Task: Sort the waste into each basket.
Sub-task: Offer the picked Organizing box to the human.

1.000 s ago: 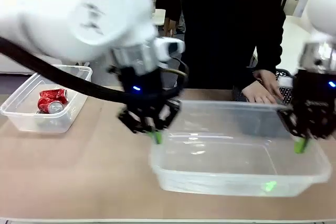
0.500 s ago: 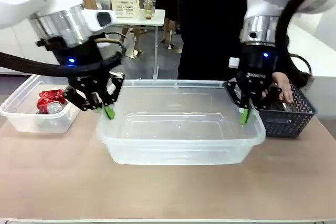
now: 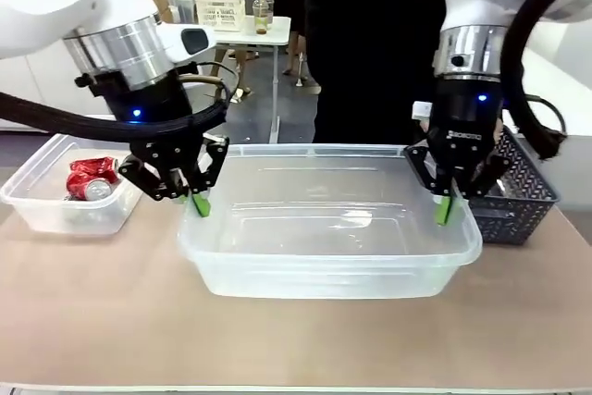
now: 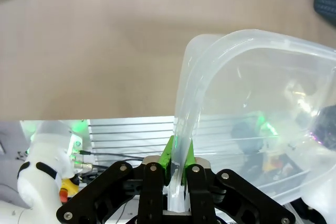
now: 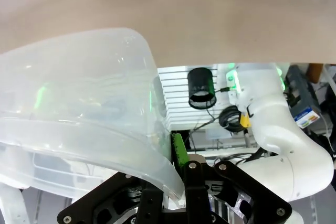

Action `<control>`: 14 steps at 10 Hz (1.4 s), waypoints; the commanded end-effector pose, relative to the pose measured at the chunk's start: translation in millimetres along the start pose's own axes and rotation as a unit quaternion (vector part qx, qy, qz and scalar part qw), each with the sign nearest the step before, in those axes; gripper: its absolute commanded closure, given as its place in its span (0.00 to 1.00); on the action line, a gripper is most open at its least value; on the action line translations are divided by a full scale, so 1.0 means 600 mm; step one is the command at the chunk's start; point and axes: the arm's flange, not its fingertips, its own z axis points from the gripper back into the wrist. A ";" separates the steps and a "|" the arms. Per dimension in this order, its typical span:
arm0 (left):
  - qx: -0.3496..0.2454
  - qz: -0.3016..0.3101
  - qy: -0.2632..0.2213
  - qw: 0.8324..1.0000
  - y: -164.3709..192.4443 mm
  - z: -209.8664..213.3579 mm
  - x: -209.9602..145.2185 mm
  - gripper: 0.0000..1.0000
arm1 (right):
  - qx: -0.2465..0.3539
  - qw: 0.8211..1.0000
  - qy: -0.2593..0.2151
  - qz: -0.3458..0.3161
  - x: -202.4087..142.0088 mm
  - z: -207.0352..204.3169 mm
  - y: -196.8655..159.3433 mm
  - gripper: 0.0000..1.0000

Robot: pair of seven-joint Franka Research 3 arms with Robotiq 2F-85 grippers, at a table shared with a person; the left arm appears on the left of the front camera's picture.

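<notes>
Left gripper [image 3: 197,203] clamped on left rim of big tub [image 3: 324,270]; right gripper [image 3: 448,210] clamped on right rim. Tub spans between them. Can [image 3: 91,179] in small tub [image 3: 46,215], outboard of left gripper.

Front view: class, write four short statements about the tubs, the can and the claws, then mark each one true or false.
1. The left claw and the right claw each clamp the rim of the big tub, one at each end. True.
2. The red can lies in the big tub. False: it lies in the small tub.
3. The small tub stands on the robot's left side of the table. True.
4. The basket stands to the left of the small tub. False: it stands at the right end, behind the right claw.
</notes>
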 end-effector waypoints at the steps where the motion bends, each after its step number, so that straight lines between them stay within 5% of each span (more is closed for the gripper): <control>1: -0.008 0.018 -0.002 1.000 0.011 0.010 0.002 1.00 | -0.006 1.000 0.003 0.004 0.001 -0.007 -0.017 1.00; 14: -0.008 0.018 -0.002 1.000 0.011 0.010 0.002 1.00 | -0.006 1.000 0.003 0.004 0.001 -0.007 -0.017 1.00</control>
